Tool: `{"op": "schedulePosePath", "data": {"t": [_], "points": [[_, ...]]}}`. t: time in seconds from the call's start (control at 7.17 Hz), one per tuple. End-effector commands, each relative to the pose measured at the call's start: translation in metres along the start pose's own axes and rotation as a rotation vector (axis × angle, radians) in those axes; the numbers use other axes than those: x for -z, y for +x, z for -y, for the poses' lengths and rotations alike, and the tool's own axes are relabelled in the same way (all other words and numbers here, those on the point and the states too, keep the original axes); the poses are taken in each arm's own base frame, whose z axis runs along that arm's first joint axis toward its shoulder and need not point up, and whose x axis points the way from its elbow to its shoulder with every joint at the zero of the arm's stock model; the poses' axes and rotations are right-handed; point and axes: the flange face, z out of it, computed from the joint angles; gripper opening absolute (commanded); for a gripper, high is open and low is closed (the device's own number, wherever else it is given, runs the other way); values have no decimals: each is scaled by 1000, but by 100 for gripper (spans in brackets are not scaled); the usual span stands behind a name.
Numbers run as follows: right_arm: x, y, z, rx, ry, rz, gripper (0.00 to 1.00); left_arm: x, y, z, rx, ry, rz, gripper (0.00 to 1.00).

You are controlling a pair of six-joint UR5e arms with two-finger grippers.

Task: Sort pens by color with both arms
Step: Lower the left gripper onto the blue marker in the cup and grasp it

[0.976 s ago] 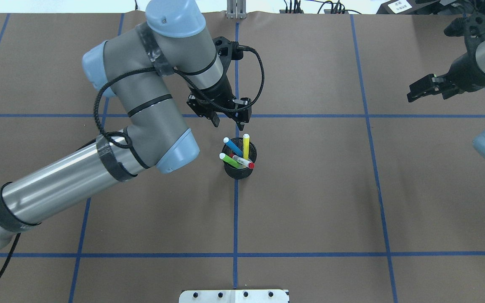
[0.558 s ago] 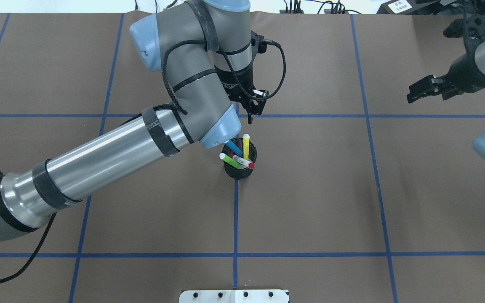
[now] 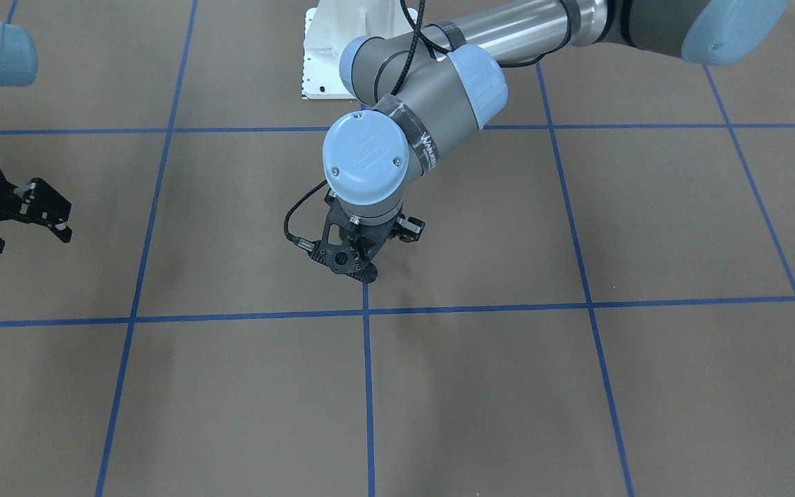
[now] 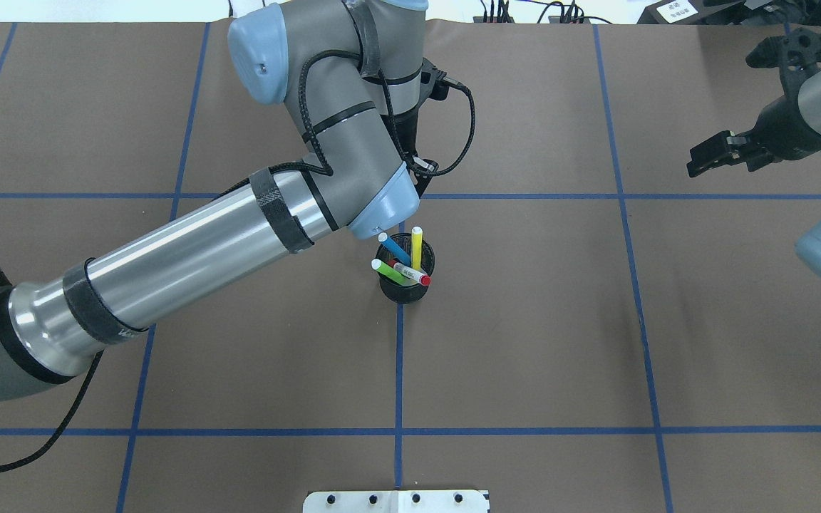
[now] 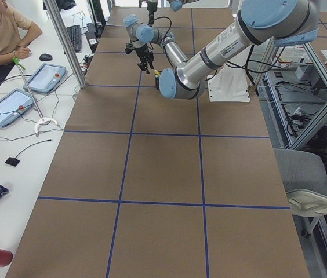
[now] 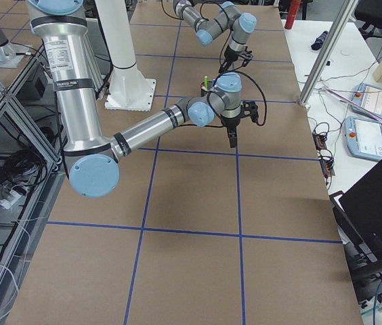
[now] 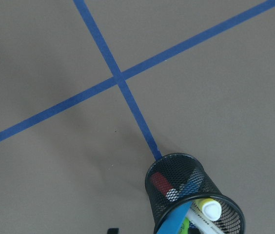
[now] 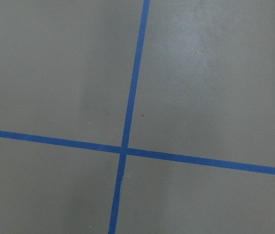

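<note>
The pens stand bunched in the black mesh cup at mid-table — the left gripper, just beyond it and too hidden to tell its opening, should centre over one protruding tip — the yellow pen seems freest.

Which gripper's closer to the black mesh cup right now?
Left. The left gripper hangs just beyond the mesh cup, on the side away from the robot; the right gripper is far off to the robot's right.
</note>
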Motion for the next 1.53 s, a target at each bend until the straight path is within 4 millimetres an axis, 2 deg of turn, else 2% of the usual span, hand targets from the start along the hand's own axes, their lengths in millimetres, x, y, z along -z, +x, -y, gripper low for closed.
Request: {"op": "schedulePosePath", "data": {"t": [0.0, 0.28, 0.56, 0.7, 0.98, 1.39], "points": [[0, 0, 0, 0, 1, -3, 100, -16, 7, -4, -14, -25, 5, 53], [0, -1, 1, -1, 3, -1, 100, -36, 21, -10, -32, -48, 8, 53], [0, 0, 0, -3, 1, -3, 100, -42, 17, -11, -31, -53, 10, 51], [-1, 1, -1, -4, 0, -3, 100, -44, 15, -11, -29, -55, 11, 47], [-1, 2, -1, -4, 0, -3, 100, -45, 14, -12, -59, -54, 10, 31], [-2, 3, -2, -6, -2, -5, 100, -37, 20, -13, -72, -42, 4, 19]]}}
